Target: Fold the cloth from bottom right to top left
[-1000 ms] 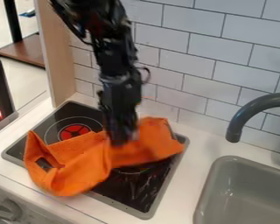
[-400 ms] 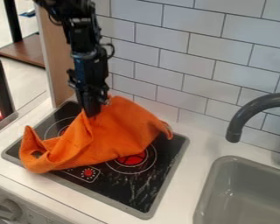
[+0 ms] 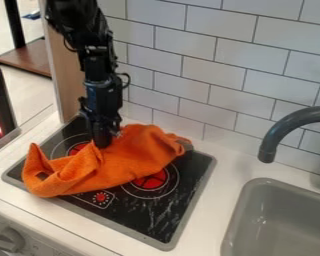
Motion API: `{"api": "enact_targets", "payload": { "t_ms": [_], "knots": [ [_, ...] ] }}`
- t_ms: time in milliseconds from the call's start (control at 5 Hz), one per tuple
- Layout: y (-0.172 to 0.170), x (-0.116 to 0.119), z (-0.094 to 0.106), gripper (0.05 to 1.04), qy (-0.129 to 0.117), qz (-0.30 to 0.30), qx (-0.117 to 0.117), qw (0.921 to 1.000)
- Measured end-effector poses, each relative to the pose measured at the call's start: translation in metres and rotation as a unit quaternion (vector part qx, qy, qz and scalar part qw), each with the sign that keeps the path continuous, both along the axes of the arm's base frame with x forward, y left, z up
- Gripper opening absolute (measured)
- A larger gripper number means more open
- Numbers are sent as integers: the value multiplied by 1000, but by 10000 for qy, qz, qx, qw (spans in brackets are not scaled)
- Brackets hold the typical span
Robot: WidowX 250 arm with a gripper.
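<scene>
My gripper [image 3: 104, 142] points down at the orange cloth [image 3: 132, 162], its tips at the cloth's upper left part; I cannot tell whether it is open or closed on the fabric. The cloth lies rumpled across the far left part of the black stovetop [image 3: 156, 220], with a raised fold running from beside my gripper down toward its left end, where a dark gap shows. At its right end sits a small grey patch [image 3: 185, 144]; I cannot tell if that is a label. One red burner mark [image 3: 151, 180] shows partly from under the cloth's near edge, another [image 3: 77, 148] behind it on the left. Near the front rim is a printed control dial [image 3: 100, 198], its marks too small for me to read. To the right are the grey sink [image 3: 289, 212] and the dark faucet [image 3: 276, 135].
</scene>
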State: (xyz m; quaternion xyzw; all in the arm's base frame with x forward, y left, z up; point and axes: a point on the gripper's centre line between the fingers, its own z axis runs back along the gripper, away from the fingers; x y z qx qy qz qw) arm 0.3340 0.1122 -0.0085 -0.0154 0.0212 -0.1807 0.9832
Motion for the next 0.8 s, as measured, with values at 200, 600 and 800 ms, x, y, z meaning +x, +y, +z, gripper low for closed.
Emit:
{"api": "enact_targets", "payload": {
  "t_ms": [200,600,800],
  "knots": [
    [1,0,-7,98,62,-29,17,10000],
    [0,1,-7,546,53,30,-36,10000],
    [-3,-2,-6,823,63,51,-77,9999]
  ]
}}
